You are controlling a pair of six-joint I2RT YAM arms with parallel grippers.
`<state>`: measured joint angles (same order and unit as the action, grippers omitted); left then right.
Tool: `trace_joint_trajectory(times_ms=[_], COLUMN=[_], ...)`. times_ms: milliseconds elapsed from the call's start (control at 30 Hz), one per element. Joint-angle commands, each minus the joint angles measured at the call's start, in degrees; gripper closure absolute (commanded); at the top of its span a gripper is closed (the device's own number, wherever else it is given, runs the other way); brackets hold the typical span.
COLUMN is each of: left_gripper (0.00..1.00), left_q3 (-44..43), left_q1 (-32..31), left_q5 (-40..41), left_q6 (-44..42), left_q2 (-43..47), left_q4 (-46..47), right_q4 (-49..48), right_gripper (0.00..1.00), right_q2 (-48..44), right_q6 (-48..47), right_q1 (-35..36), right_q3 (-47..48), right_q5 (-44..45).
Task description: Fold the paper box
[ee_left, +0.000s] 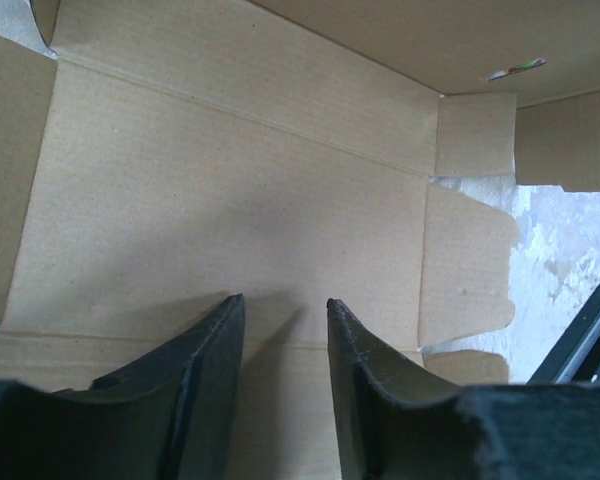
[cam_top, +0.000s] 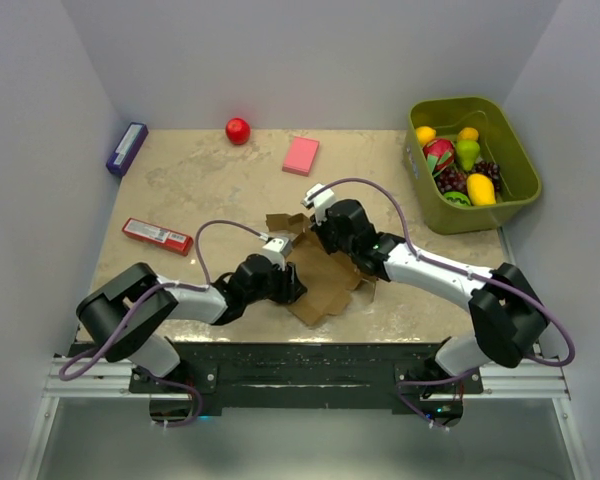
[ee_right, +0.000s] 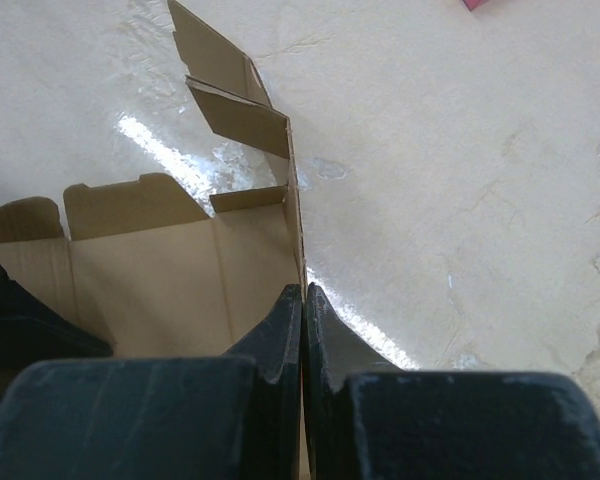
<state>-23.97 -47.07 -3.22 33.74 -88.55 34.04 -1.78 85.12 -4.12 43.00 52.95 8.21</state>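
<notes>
The right claw [ee_right: 303, 292] is clamped shut on the top edge of an upright wall [ee_right: 245, 118] of the paper box [cam_top: 330, 288], which lies partly opened at the middle of the table [cam_top: 180, 190], between the two arms. The left claw [ee_left: 285, 308] is held with its fingers apart over the flat base panel [ee_left: 230, 190], with nothing between them. For a clean fold, the base should be pinned flat close to the crease while the wall is swung up. The thin card should be pinched firmly and not dragged sideways.
</notes>
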Motion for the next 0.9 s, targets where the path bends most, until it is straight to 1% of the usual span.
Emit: trace_joint_trajectory(times_ms=[0,100,167,200,233,300,333,400,433,500,533,600,667,733,800,867], left_gripper=[0.48,0.43,0.41,0.4,0.4,0.4,0.4,0.36,0.35,0.31,0.3,0.26,0.22,0.22,0.21,0.21], left_q3=[-1.6,-5.3,-7.8,-8.3,-8.6,-8.6,-9.9,-12.7,-15.5,-17.6,-19.1,-20.7,-21.4,-22.9,-24.1,-24.5], left_q1=[-0.4,-0.1,1.3,2.4,5.6,9.7,12.2,12.5,12.6,12.5,12.5,12.6,12.7,12.7,12.7,12.8], left_q5=[-0.9,0.8,2.1,1.7,0.8,-3.8,-4.6,-3.8,-3.7,-2.3,-1.4,0.0,-1.8,-1.6,0.8,-0.1], left_q6=[0.5,0.2,0.1,0.1,0.4,1.4,-0.1,-4.9,-10.0,-15.0,-18.9,-21.9,-25.6,-28.0,-29.2,-30.7], left_q2=[4.2,8.7,12.1,13.1,14.0,15.9,16.0,15.0,14.5,12.4,11.7,10.0,8.9,8.0,6.1,4.8], left_q4=[-6.3,-12.6,-17.7,-18.6,-19.0,-18.2,-18.5,-19.7,-20.6,-20.6,-20.5,-20.6,-18.1,-18.0,-18.9,-18.1], right_q4=[0.3,0.3,0.1,-0.1,-0.1,-0.1,-0.1,-0.1,-0.1,0.1,0.3,1.1,1.3,1.3,1.4,1.3], right_gripper=[1.0,1.0,1.0,1.0,1.0,1.0,1.0,1.0,1.0,1.0,1.0,1.0,1.0,1.0,1.0,1.0], right_q2=[1.7,1.5,1.2,0.9,0.7,0.7,0.8,0.9,1.0,1.2,1.4,1.5,1.6,1.5,1.3,1.0], right_q6=[0.1,-0.4,-0.7,-0.8,-1.1,-1.3,-1.5,-1.7,-1.9,-1.9,-1.9,-1.9,-2.0,-2.2,-2.2,-2.4], right_q1=[0.8,0.7,0.8,0.7,0.7,0.8,0.8,0.8,0.8,0.7,0.8,0.7,0.6,0.7,0.8,0.8], right_q3=[-1.0,-0.9,-1.1,-1.2,-1.2,-1.2,-1.1,-1.0,-0.8,-0.7,-0.4,0.0,0.0,0.0,0.1,0.0], right_q5=[1.8,2.3,3.1,3.1,3.3,3.1,3.1,2.0,1.5,0.1,-0.1,-0.5,-0.8,-1.3,-1.5,-2.1])
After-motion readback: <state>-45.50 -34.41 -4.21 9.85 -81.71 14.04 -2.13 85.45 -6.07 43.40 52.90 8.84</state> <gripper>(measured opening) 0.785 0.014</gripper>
